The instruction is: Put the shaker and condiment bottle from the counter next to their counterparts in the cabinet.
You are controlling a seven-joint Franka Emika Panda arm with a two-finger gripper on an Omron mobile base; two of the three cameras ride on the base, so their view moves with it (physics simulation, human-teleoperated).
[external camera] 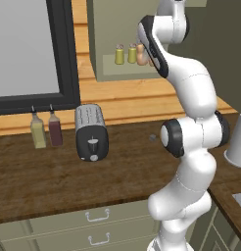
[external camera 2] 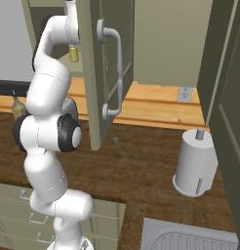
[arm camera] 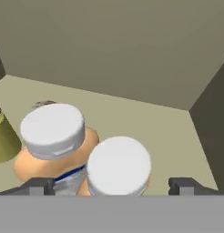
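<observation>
1. The gripper (arm camera: 112,185) stands wide open inside the cabinet (arm camera: 132,50) and holds nothing; its two dark tips show low at both sides of the hand view.
2. The condiment bottle (arm camera: 118,166) stands upright directly between the tips, just under the hand, with free space on each side of its white cap. Its long axis points up toward the camera, so I judge the coming move as a straight retreat up and back along this axis.
3. A second peach-orange bottle (arm camera: 52,136), one of the counterparts, stands just beside it; they seem to touch or almost touch.
4. On the cabinet shelf (external camera: 108,73), in the left base view, two yellow-green shakers (external camera: 120,55) stand side by side. The orange bottles are next to them, partly behind the arm.
5. The counter (external camera: 54,181) carries a toaster (external camera: 91,132), two tall bottles (external camera: 46,131) and a paper towel roll (external camera 2: 196,163). No shaker or orange bottle stands on it, so I judge the task nearly complete.
</observation>
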